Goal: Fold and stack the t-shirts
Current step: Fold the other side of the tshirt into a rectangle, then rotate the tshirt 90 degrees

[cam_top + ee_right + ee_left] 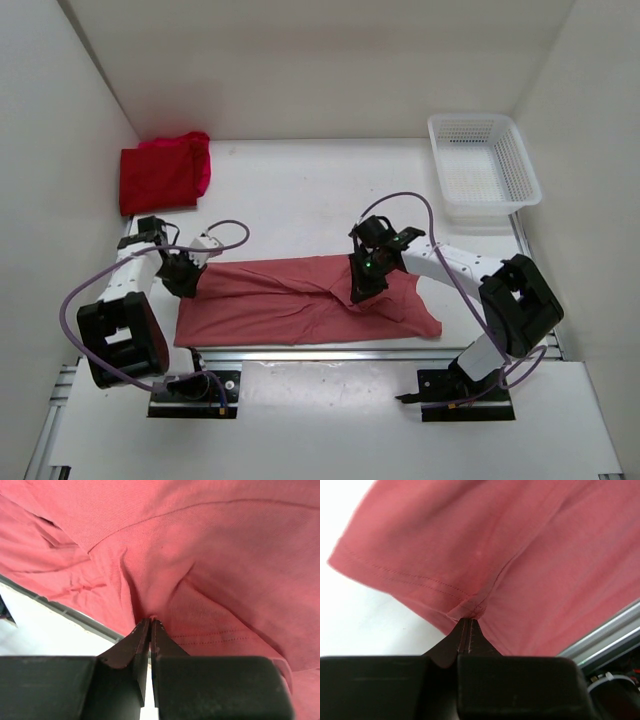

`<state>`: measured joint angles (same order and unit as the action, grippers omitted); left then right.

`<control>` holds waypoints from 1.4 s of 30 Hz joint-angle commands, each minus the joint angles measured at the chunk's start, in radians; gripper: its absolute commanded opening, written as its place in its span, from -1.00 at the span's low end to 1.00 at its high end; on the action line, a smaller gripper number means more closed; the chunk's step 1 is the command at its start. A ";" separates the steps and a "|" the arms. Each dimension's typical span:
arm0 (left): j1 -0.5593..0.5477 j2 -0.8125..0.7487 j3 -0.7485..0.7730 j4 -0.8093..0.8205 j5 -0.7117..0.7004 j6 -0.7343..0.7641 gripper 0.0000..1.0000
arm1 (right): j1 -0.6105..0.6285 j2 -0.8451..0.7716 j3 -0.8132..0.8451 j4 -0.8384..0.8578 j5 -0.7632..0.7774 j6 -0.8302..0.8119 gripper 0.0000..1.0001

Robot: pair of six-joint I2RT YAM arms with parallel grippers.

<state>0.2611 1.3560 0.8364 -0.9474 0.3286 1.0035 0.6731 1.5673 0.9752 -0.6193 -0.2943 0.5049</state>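
Observation:
A faded salmon pink t-shirt (290, 300) lies spread along the table's near edge, partly folded lengthwise. My left gripper (188, 283) is shut on its upper left corner; in the left wrist view the fingertips (468, 621) pinch the hem seam of the shirt (520, 555). My right gripper (361, 288) is shut on a fold of the shirt's right part; the right wrist view shows the cloth (210, 555) bunched at the gripper (151, 621). A bright pinkish-red t-shirt (200, 160) and a dark crimson t-shirt (155, 180) lie piled at the back left.
A white plastic mesh basket (485, 165) stands at the back right. White walls close in the left, back and right sides. A metal rail (330, 352) runs along the table's near edge just below the shirt.

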 commanded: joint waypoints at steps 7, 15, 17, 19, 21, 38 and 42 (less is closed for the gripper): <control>0.027 -0.038 0.021 -0.126 0.087 0.132 -1.00 | 0.008 -0.023 -0.036 0.024 -0.014 0.020 -0.77; 0.081 -0.058 -0.010 -0.120 0.015 0.208 -0.79 | -0.026 -0.127 -0.049 0.016 -0.035 0.001 -0.13; 0.096 -0.067 0.003 -0.116 0.012 0.211 -0.72 | -0.047 -0.174 -0.027 0.000 -0.031 0.001 0.02; 0.127 -0.077 0.030 -0.117 0.032 0.221 -0.70 | -0.064 -0.220 -0.006 -0.022 -0.013 -0.005 0.01; 0.171 -0.080 0.079 -0.132 0.067 0.234 -0.70 | -0.092 -0.266 0.013 -0.045 0.012 -0.012 -0.23; 0.208 -0.093 0.067 -0.062 -0.027 0.153 -0.10 | -0.371 -0.081 0.026 0.039 0.216 -0.020 0.36; 0.205 -0.090 0.109 0.079 0.012 -0.085 0.13 | -0.379 0.020 0.069 0.033 0.271 -0.029 0.46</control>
<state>0.4797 1.3025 0.8982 -1.0000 0.2996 1.0904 0.2947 1.5463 0.9901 -0.6182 -0.0940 0.4904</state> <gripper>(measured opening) 0.550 0.724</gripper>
